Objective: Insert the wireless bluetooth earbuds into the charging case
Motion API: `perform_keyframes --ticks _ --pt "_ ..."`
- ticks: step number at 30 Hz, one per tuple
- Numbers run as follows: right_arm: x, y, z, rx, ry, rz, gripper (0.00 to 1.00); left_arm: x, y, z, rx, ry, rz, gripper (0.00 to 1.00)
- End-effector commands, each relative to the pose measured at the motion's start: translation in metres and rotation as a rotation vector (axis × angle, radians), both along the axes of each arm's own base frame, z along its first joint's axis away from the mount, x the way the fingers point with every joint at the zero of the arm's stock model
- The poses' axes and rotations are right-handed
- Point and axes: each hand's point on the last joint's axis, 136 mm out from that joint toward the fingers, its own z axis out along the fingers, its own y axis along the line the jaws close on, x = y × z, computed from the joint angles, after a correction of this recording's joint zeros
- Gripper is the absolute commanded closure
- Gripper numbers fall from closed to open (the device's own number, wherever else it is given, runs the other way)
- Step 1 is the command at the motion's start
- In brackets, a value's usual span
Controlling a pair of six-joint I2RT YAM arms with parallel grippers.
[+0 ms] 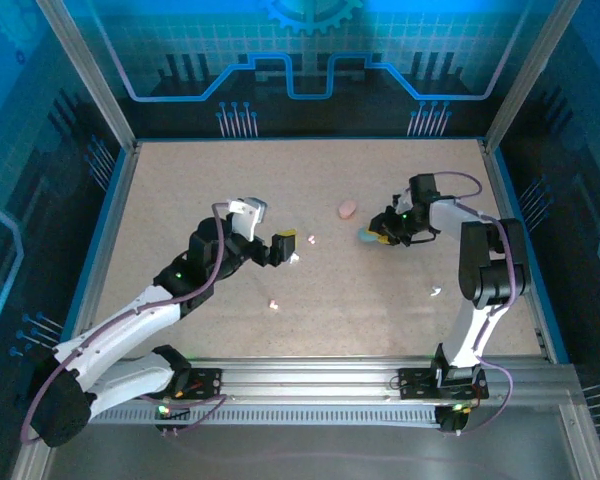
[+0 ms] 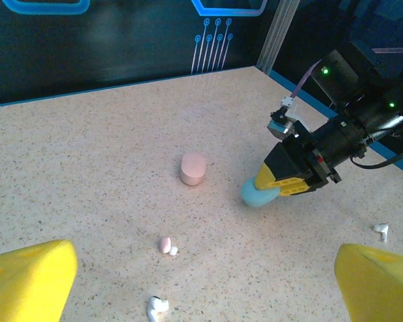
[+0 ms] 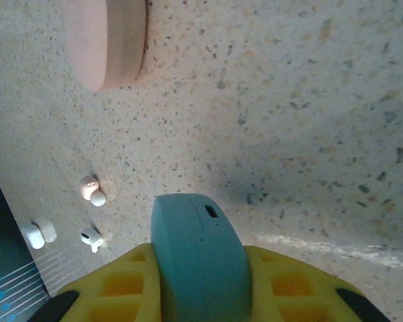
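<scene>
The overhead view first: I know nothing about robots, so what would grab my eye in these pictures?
The right claw, right of centre, is clamped on a rounded teal case held low at the speckled table. A pink case sits apart from it, a little farther back and to the left. The left claw hovers wide open near the middle, with tiny earbuds scattered on the table around it.

Nothing here reads as lettering, brand or number; the blue back wall (image 1: 180, 40) carries a gear outline (image 1: 310, 12) and circuit-like lines (image 1: 290, 85), no words.
</scene>
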Motion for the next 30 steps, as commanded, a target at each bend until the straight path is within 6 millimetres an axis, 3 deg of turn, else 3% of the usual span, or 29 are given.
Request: perform_keyframes --ticks 1,9,30 --pt "-0.006 0.001 -0.013 0.022 0.034 0.035 0.75 0.002 0.000 0.017 -0.035 -0.003 0.003 0.01" --pt "-0.003 -0.002 -0.028 0.003 0.063 0.052 0.71 0.002 -0.001 0.018 -0.032 0.001 -0.004 0.01" --pt "0.001 -0.014 -0.019 -0.086 0.056 0.099 0.49 0.002 -0.001 0.017 -0.022 0.008 -0.004 0.01"
